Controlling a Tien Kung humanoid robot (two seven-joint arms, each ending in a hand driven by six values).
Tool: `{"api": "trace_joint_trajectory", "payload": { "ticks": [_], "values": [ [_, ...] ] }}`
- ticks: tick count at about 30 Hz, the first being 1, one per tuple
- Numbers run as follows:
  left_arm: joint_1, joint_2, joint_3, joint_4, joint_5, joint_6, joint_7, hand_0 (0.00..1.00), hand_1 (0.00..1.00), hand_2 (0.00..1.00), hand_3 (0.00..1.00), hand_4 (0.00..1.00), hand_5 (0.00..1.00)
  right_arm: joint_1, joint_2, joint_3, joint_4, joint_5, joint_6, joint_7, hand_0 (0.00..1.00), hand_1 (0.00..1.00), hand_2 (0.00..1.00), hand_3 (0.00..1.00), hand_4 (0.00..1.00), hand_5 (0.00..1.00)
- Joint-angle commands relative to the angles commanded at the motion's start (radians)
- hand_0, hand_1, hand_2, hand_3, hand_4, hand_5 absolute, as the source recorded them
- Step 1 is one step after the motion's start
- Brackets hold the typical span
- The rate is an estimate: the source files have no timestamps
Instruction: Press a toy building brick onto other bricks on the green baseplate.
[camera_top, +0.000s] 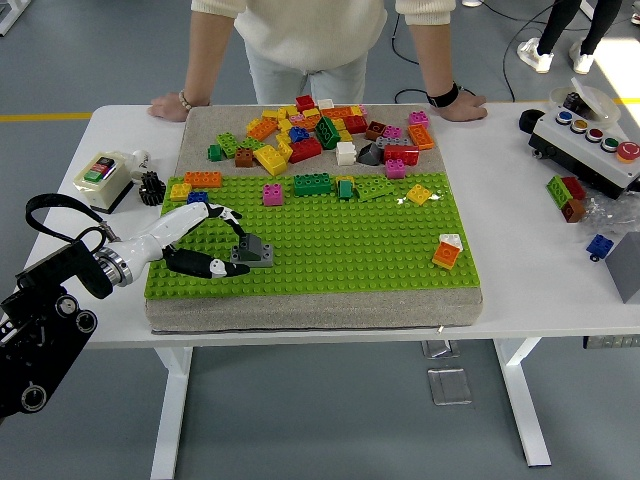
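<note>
The green baseplate lies on a grey mat in the middle of the table. A dark grey brick stands on its left part. My left hand reaches in from the left with fingers spread. Its index fingertip sits at the brick's upper left and its thumb at the lower left, without closing on it. A green brick, a pink one and a yellow one sit along the plate's far edge. An orange and white brick stands at the right. My right arm is out of sight.
A pile of loose bricks covers the mat behind the plate. A person stands at the far side, hands resting on the table edge. A button box and stray bricks are at the right, a small switch box at the left.
</note>
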Motion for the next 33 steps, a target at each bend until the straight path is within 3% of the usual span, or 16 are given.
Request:
{"api": "trace_joint_trajectory", "payload": {
  "ticks": [33],
  "values": [
    [-0.005, -0.009, 0.015, 0.044, -0.013, 0.006, -0.001, 0.979, 0.886, 0.853, 0.582, 0.998, 0.39, -0.002, 0.002, -0.004, 0.0, 0.0, -0.002, -0.001, 0.761, 0.689, 0.732, 0.685, 0.966, 0.487]
  ]
}}
